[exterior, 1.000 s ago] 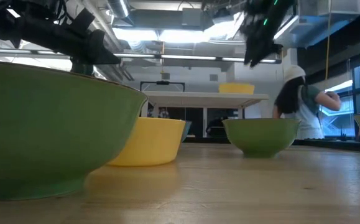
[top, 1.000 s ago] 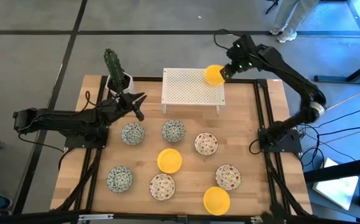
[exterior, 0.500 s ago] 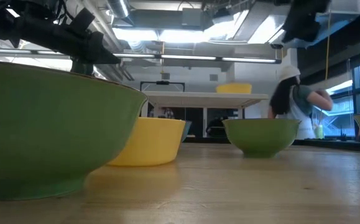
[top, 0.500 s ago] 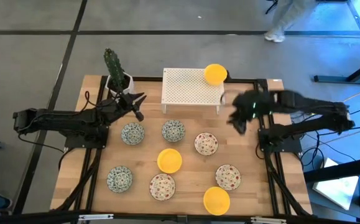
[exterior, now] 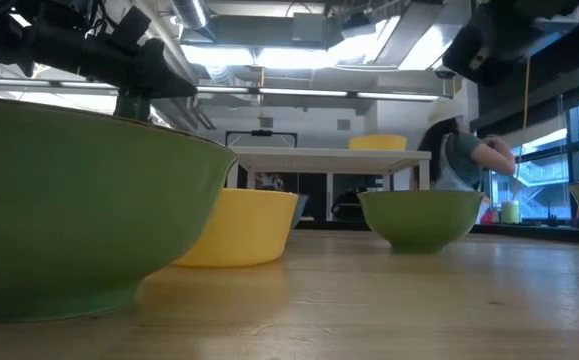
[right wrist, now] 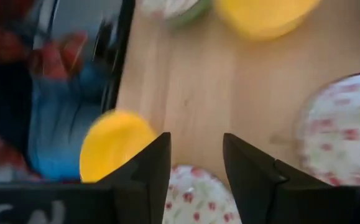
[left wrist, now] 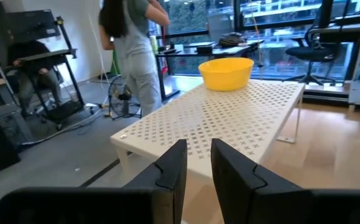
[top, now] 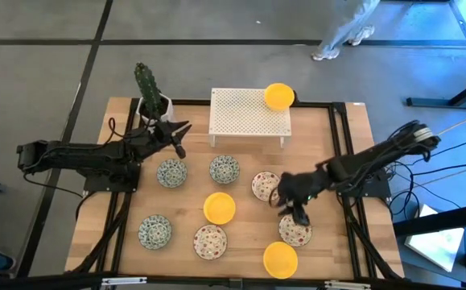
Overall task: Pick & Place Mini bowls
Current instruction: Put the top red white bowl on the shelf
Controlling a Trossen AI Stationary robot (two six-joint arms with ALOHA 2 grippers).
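Several mini bowls stand on the wooden table (top: 337, 161): blue-green patterned ones (top: 171, 172), red-speckled ones (top: 266, 185) and plain yellow ones (top: 219, 207). One yellow bowl (top: 278, 95) rests on the far right corner of a white perforated rack (top: 245, 117). My right gripper (top: 296, 216) hangs open, slanting down, well above the far edge of a red-speckled bowl (right wrist: 198, 196) at the near right, and touches nothing. My left gripper (top: 181, 137) waits level at the far left beside the cactus pot, its fingers (left wrist: 173, 165) a narrow gap apart with nothing between them.
A cactus in a white square pot (top: 150, 101) stands at the far left corner. Black frame rails (top: 347, 185) run along both sides of the table. A person (left wrist: 133, 56) walks on the floor beyond the far edge.
My right gripper has left the yellow bowl on the rack's far right corner. It has swung toward the table's near edge, come down and tipped downward, to above the red-speckled bowl at the near right. The yellow bowl stays on the rack.
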